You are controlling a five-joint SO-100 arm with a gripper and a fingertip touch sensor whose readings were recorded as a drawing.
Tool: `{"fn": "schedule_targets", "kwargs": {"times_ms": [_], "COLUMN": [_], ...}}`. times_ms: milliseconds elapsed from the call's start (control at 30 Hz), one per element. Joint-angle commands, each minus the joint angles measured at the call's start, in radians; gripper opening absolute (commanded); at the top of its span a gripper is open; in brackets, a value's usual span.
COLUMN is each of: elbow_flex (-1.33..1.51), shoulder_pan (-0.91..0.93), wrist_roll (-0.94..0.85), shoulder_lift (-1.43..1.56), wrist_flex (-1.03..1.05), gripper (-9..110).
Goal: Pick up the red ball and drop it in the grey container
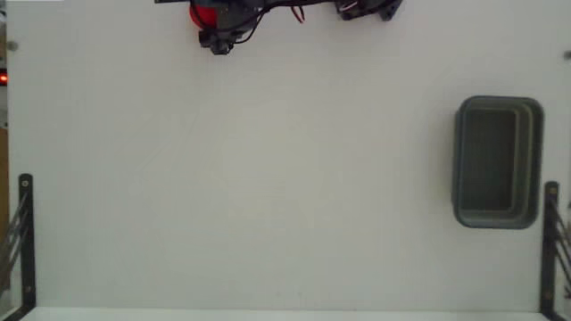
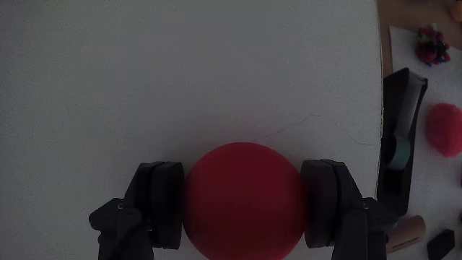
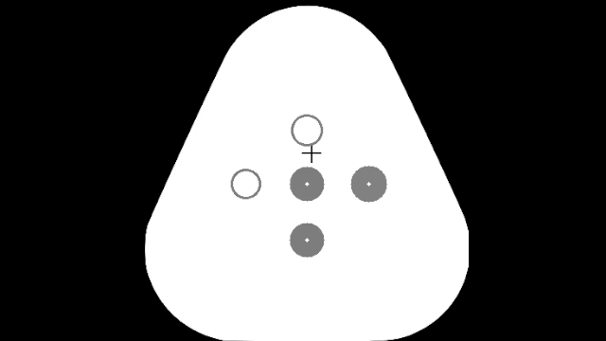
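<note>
The ball (image 2: 243, 198) is filling the bottom of the wrist view, and the open jaws are starting to close on it from both sides, a black pad beside each flank but not yet gripping it. In the fixed view it is showing as a red patch (image 1: 203, 14) at the top edge, under the arm. The container (image 1: 498, 162) is sitting empty on the desk (image 1: 268, 178) far to the right. Nothing is lying between them. A black bracket (image 2: 401, 130) and red clutter (image 2: 446, 128) are waiting beyond the desk's edge.
</note>
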Motion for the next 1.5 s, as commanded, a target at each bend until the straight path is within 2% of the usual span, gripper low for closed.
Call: {"fn": "schedule_targets", "kwargs": {"times_ms": [0,1467], "elbow_flex": [-0.003,-0.003], "shoulder_pan": [0.024,0.024], "wrist_roll": [0.005,0.005], "shoulder_lift": [0.015,0.015], "wrist_flex": [-0.011,-0.011], "gripper": [97,86]}}
